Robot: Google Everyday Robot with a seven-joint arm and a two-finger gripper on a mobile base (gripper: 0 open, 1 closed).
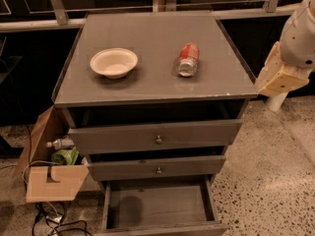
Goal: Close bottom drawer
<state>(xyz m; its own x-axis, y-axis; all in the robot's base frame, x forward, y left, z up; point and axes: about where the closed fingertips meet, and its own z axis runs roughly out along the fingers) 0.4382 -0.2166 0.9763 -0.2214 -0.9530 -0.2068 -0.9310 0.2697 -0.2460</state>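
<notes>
Bottom drawer (158, 206) open — gripper (276, 78) (far right).

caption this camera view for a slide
Bottom drawer open; hand right of the cabinet; bowl and can on top.

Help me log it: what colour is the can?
The can is red, silvery end; camera view. Gripper sits right of cabinet.

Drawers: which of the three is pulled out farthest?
The bottom drawer, its floor exposed; both above barely open. The gripper hangs right of the cabinet.
</notes>
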